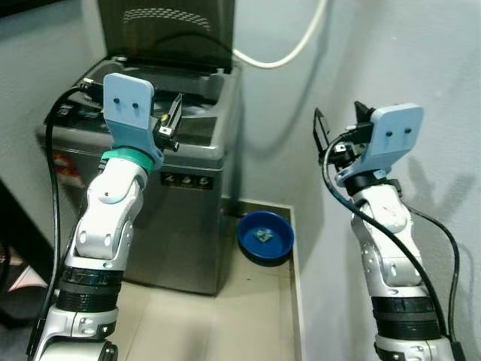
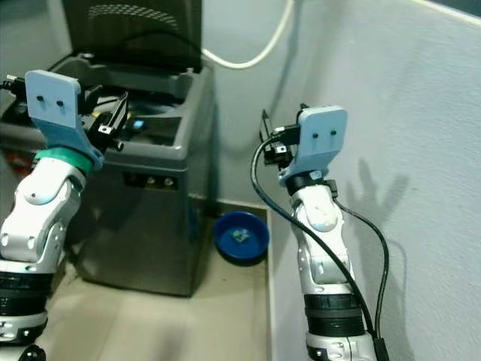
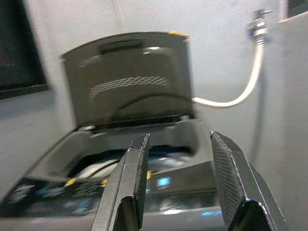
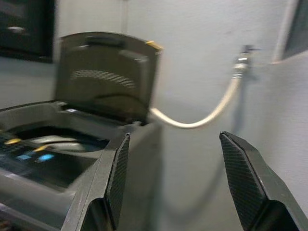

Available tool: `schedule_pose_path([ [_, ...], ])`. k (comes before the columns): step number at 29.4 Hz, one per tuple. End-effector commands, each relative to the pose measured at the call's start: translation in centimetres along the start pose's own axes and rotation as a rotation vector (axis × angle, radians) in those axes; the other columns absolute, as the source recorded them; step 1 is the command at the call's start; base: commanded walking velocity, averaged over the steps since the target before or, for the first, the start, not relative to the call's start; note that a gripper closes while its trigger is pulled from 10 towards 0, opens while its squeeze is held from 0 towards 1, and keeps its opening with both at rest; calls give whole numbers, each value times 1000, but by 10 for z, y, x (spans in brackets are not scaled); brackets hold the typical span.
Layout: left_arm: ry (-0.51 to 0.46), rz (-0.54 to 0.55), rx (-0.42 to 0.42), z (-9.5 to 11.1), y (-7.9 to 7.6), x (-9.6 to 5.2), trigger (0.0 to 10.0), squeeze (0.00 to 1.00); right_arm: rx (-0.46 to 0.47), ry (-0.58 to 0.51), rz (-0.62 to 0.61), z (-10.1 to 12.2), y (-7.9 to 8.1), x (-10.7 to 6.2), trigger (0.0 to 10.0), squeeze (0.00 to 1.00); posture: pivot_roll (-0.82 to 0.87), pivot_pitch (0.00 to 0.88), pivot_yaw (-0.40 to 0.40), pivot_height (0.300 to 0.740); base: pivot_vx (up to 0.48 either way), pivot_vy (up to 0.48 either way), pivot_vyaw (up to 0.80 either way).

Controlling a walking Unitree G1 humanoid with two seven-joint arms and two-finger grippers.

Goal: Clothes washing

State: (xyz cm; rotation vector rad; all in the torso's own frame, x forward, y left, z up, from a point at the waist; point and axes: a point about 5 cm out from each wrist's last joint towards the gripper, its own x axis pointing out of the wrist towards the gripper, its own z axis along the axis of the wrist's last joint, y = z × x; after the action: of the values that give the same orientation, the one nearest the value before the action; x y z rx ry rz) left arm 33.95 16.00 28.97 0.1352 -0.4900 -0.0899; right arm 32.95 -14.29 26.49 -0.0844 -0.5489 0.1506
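Observation:
A grey top-loading washing machine [image 1: 188, 188] stands ahead on the left with its lid [image 1: 169, 30] raised upright, and something pale shows inside the drum [image 3: 110, 166]. My left gripper [image 1: 171, 124] is held up in front of the machine's top edge, open with nothing between its fingers [image 3: 132, 183]. My right gripper [image 1: 325, 135] is raised to the right of the machine, close to the white wall, also open and empty. In the right wrist view the machine's lid [image 4: 108, 74] and its open top lie ahead of the spread fingers [image 4: 115, 178].
A blue basin [image 1: 265, 237] sits on the floor between the machine and the right wall. A white hose [image 1: 289, 53] runs from the machine up to a tap [image 4: 240, 60] on the back wall. The wall [image 1: 421, 68] stands close on the right.

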Motion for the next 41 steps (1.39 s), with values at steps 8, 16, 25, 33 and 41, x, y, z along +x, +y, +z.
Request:
schedule_pose_path([
  [8,44,-4,-2,-8,-3,-4,10000,0,23,32,14,-8,1,-5,10000,0,22,13,-10,740,0,0,800],
  [16,142,-40,-16,-32,-12,-22,10000,0,21,127,7,-36,1,-19,10000,0,28,17,-11,740,0,0,800],
  [25,257,-86,55,-64,-21,-44,10000,0,25,287,-24,-77,-4,-48,10000,0,35,23,-7,740,0,0,800],
  [33,391,-115,45,-97,-34,-66,10000,0,29,358,-13,-97,4,-63,10000,0,30,19,0,740,0,0,800],
  [41,445,-116,70,-112,-33,-82,10000,0,28,450,2,-120,9,-87,10000,0,34,24,0,740,0,0,800],
])
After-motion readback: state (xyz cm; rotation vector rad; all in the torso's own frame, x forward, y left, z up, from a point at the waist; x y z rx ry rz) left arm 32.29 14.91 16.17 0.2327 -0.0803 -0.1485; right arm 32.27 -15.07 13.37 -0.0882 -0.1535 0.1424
